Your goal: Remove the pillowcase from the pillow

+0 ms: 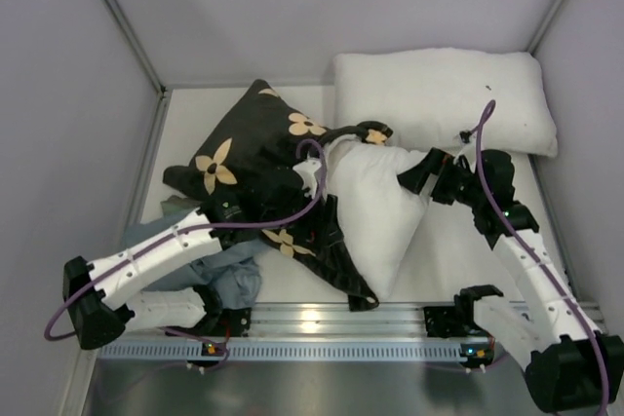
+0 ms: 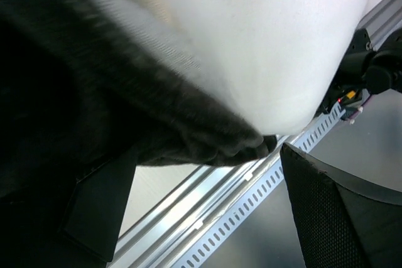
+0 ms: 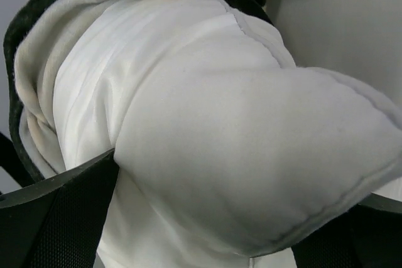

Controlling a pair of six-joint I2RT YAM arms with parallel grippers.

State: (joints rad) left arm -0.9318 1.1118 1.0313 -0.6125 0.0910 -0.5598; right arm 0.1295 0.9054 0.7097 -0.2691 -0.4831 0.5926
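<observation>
Standing spread wide, the left end effector [image 1: 295, 185] sits at the bunched black edge of the pillowcase [image 1: 249, 148], with cloth draped over one finger [image 2: 94, 211] but not pinched. The right end effector [image 1: 417, 174] is equally spread, straddling a corner of the pillow [image 1: 375, 207]. The crumpled, flower-printed pillowcase covers the pillow's far-left end; the white remainder lies bare on the table [image 1: 458, 250].

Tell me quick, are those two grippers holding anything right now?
Left gripper: open, the pillowcase edge loose by its fingers, not gripped.
Right gripper: open, a corner of the pillow between its fingers, not pinched.
</observation>
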